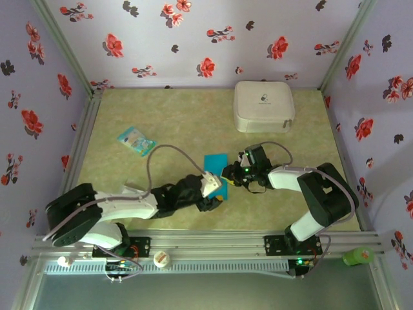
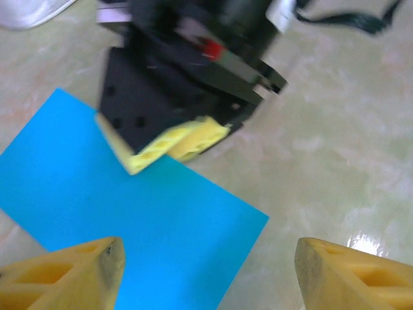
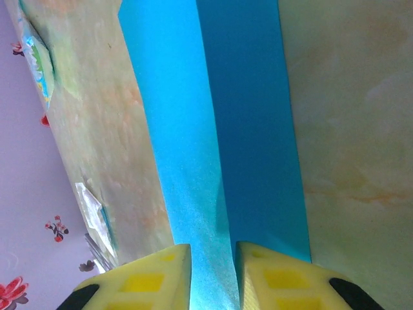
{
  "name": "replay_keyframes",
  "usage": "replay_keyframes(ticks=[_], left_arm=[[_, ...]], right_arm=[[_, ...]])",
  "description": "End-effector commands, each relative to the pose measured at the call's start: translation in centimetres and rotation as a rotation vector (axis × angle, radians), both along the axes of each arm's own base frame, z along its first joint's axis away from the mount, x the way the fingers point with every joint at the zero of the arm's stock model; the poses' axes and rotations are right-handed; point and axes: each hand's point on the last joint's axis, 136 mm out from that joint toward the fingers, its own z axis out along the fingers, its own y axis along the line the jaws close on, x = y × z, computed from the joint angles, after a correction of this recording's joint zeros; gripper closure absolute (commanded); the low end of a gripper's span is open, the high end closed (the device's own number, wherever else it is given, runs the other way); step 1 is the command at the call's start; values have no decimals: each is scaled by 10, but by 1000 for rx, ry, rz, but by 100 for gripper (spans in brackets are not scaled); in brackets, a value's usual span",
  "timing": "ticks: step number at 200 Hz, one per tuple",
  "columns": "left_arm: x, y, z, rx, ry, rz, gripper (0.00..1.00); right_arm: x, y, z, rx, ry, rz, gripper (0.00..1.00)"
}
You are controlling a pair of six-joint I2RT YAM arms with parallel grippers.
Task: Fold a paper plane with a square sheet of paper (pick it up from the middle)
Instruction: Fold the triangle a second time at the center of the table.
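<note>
Tabletop (image 1: 161,116), teal sheet (image 3: 193,129) pinched between right jaws

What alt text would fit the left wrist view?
A teal-blue square sheet of paper lies on the mottled pale-green table, with the yellow fingers of the right tool close together at its far edge. The two yellow fingers of the left tool sit wide apart at the bottom of the frame.

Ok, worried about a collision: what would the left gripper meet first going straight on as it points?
Likely the teal-blue square sheet of paper just ahead of the left gripper; the right gripper sits right behind it, depth unclear.
</note>
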Motion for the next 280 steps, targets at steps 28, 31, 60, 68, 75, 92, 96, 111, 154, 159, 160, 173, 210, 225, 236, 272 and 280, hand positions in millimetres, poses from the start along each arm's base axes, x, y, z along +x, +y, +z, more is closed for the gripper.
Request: replay_keyframes(ticks=[28,31,60,68,75,92,96,111,154,159,160,173,210,225,236,272,280], left_arm=[[10,-12,-13,276,-298,-16,30],[11,-13,-13,278,-300,-12,30],[14,-19,-16,297,-300,13,30],[15,-19,-20,313,-302,13,30],[15,-20,-22,328,-304,11,30],[12,-21,-31,371,-305,-7,30],[11,-21,-32,376,-306,-9,30],[8,-21,-37,385,-300,-20,29],[4,-23,-41,388,-289,-30,31],[5,-23,-41,388,-289,-30,31],[5,-23,-41,389,-290,-30,31],[4,-22,-42,390,-283,-27,36],[1,-20,-45,389,-267,-34,45],[1,-20,-44,384,-270,-33,48],[2,-20,-42,381,-272,-28,50],[2,-21,-39,363,-269,-24,61],[2,-21,-39,353,-265,-17,62]], right_arm=[[8,4,13,21,-37,8,76],[8,4,13,20,-37,7,76],[9,3,14,15,-37,7,76],[9,2,14,11,-39,4,76],[8,2,13,8,-36,3,76],[9,2,13,10,-36,3,76],[9,2,14,10,-37,3,76],[9,2,14,11,-39,2,75],[10,2,15,11,-38,-1,75],[10,2,15,10,-38,-1,75],[10,2,14,10,-38,-1,75],[10,2,14,9,-37,-3,75],[10,2,14,8,-39,-5,76],[10,2,14,7,-39,-6,76],[10,2,13,7,-38,-5,75],[9,1,13,3,-38,-8,75],[9,0,13,2,-38,-9,75]])
